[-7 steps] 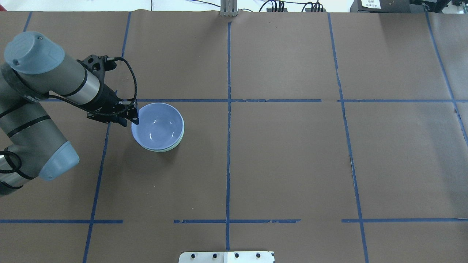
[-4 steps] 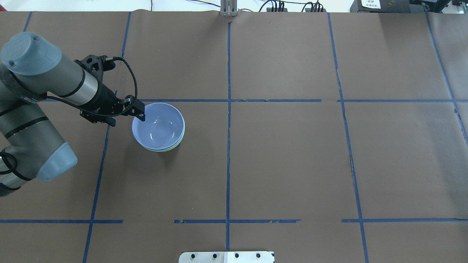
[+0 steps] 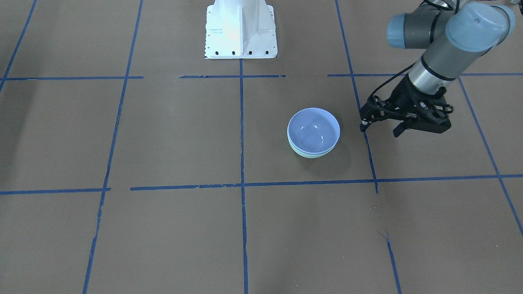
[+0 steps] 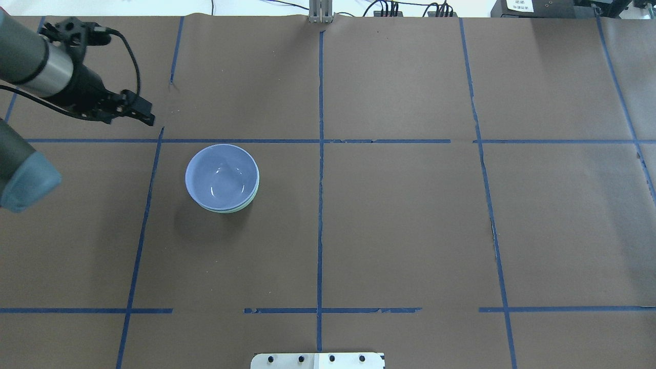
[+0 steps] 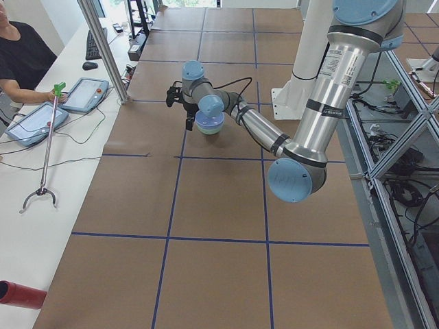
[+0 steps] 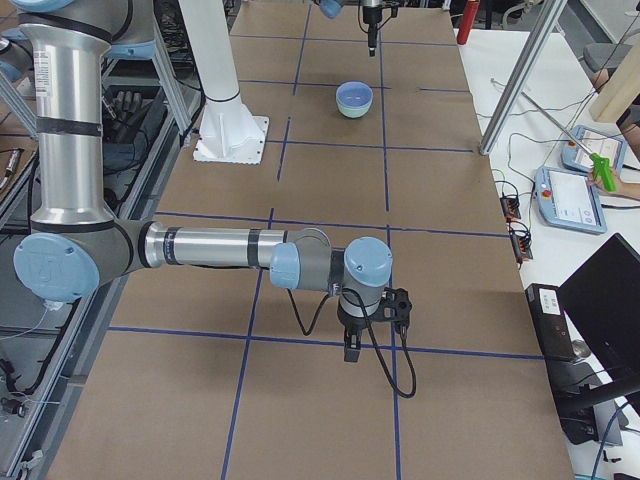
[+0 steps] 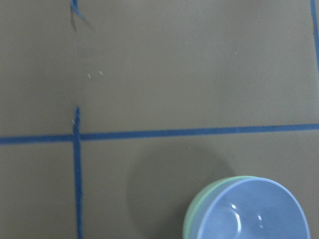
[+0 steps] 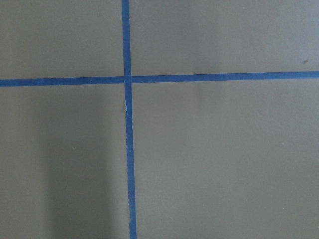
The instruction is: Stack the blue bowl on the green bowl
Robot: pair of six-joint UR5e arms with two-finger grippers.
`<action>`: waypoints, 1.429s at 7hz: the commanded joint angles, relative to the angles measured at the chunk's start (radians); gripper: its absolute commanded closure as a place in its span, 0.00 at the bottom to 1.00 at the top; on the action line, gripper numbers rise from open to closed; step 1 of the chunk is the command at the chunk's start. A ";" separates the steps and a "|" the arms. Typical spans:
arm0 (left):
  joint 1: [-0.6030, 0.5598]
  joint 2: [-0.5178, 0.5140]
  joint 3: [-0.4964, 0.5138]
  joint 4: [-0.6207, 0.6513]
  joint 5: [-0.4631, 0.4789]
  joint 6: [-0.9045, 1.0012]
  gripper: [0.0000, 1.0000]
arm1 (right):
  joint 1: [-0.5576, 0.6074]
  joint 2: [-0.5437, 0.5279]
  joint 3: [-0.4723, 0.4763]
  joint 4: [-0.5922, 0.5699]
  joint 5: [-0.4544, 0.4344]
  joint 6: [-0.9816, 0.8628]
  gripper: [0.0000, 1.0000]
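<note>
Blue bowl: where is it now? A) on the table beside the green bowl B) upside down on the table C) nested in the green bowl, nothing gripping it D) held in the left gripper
C: the blue bowl sits upright inside the green bowl, and the left gripper is open and apart from both.

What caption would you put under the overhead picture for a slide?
Blue bowl stacked inside the green bowl on the taped table; open left gripper apart from them.
</note>
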 commanded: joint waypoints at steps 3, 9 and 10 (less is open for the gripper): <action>-0.369 0.160 0.119 0.062 -0.007 0.583 0.00 | 0.002 0.000 0.000 0.000 0.000 0.000 0.00; -0.537 0.423 0.169 0.165 -0.184 0.961 0.00 | 0.002 0.000 0.000 0.000 0.000 0.000 0.00; -0.537 0.425 0.176 0.165 -0.182 0.960 0.00 | 0.002 0.000 0.000 0.000 0.000 0.000 0.00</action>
